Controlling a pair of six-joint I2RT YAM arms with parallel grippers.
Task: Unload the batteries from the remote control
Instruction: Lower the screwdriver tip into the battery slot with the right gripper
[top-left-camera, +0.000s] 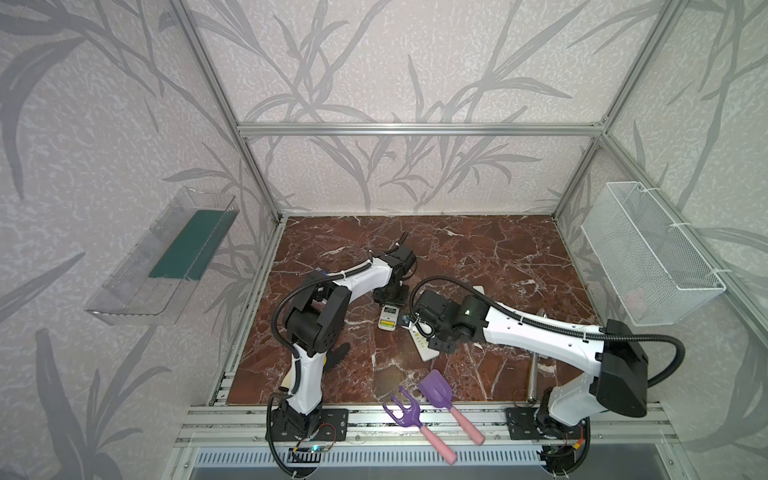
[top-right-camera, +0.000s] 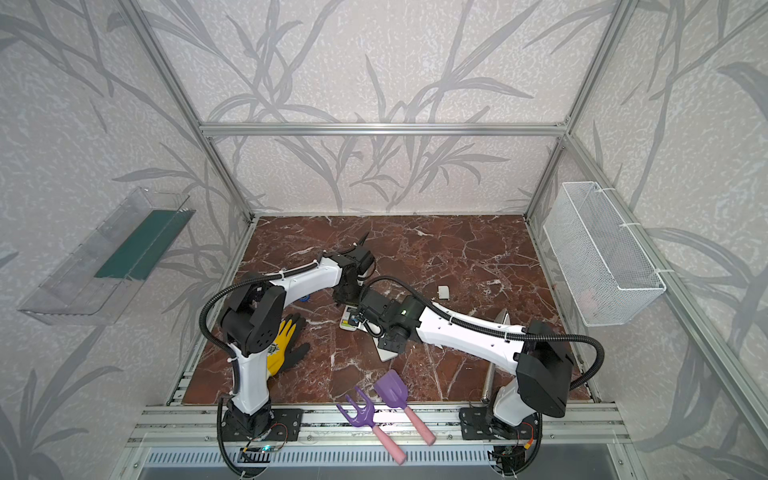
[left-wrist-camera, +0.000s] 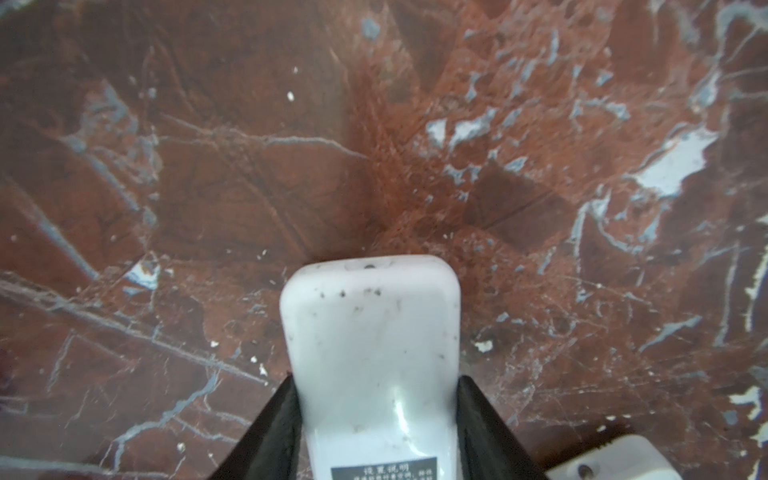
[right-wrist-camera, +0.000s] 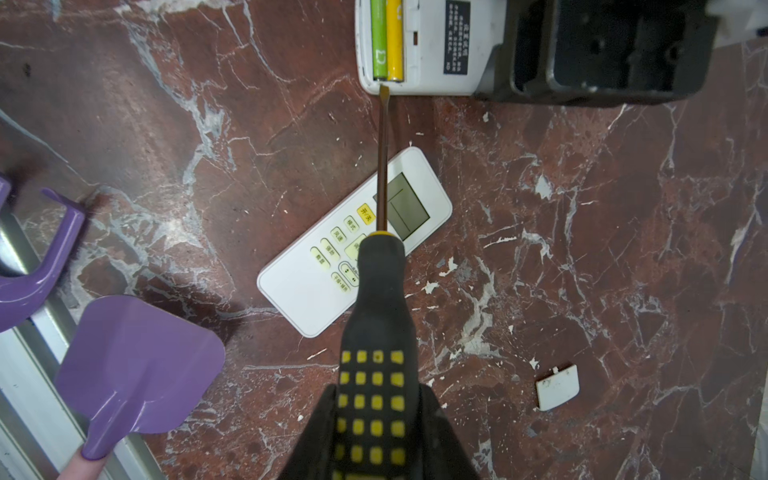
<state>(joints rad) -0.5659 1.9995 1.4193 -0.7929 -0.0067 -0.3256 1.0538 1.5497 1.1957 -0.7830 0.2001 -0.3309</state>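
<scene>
The white remote control (left-wrist-camera: 370, 332) lies back-up on the marble, and my left gripper (left-wrist-camera: 376, 382) is shut on its sides. Its compartment is open, with two batteries (right-wrist-camera: 387, 39) side by side inside, one lime-green and one yellow. My right gripper (right-wrist-camera: 376, 390) is shut on the black-and-yellow handle of a screwdriver (right-wrist-camera: 376, 316). The flat tip of the blade rests at the compartment's end, against the batteries' ends. In a top view, the remote control (top-left-camera: 388, 318) sits mid-table between both grippers.
A second remote (right-wrist-camera: 353, 241) lies face-up under the screwdriver shaft. A loose white battery cover (right-wrist-camera: 557, 386) lies apart on the marble. A purple shovel (top-left-camera: 436, 388) and fork (top-left-camera: 401, 411) lie at the front edge. A yellow-black glove (top-right-camera: 282, 340) lies by the left arm. A wire basket (top-left-camera: 648, 257) hangs right.
</scene>
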